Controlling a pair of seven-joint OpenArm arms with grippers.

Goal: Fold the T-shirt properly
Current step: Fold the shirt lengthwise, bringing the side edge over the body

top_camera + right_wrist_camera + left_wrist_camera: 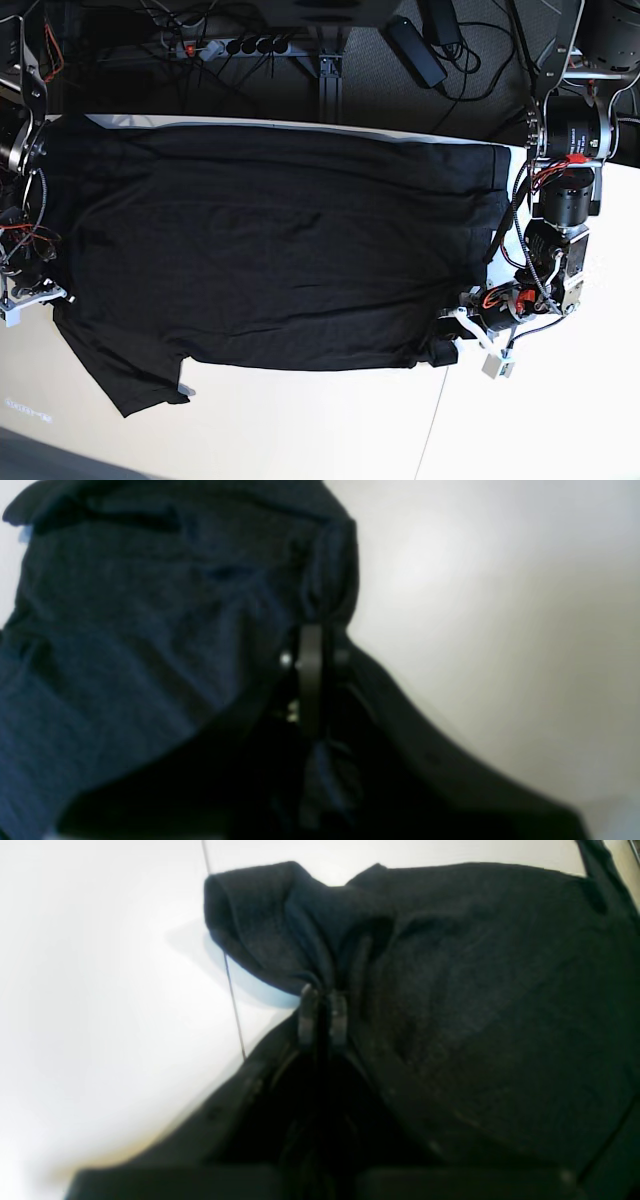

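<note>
A: Two claws, one garment. Start with the biggest thing: where does the T-shirt [270,250] lie?

B: Spread flat on the white surface [520,420], filling most of the base view. Its long axis runs from nine o'clock to three o'clock. One sleeve [125,375] sticks out toward seven o'clock.

A: And the arms?

B: One at each short end. The left arm [560,210] stands at three o'clock in the base view, the right arm [20,230] at nine o'clock, mostly cut off by the picture's edge.

A: What are the claws doing?

B: The left claw [322,1012] is closed on a bunched fold of the T-shirt's edge; in its wrist view the cloth rises to twelve o'clock from the tips and spreads toward three o'clock. The right claw [312,652] is pinched on a gathered bit of fabric too, with the cloth running up and out toward nine o'clock.

A: So which relation decides the next move?

B: My judgement: both grips sit at the two short ends, at four and nine o'clock in the base view, so the fold probably goes across the short way, toward twelve o'clock.
</note>
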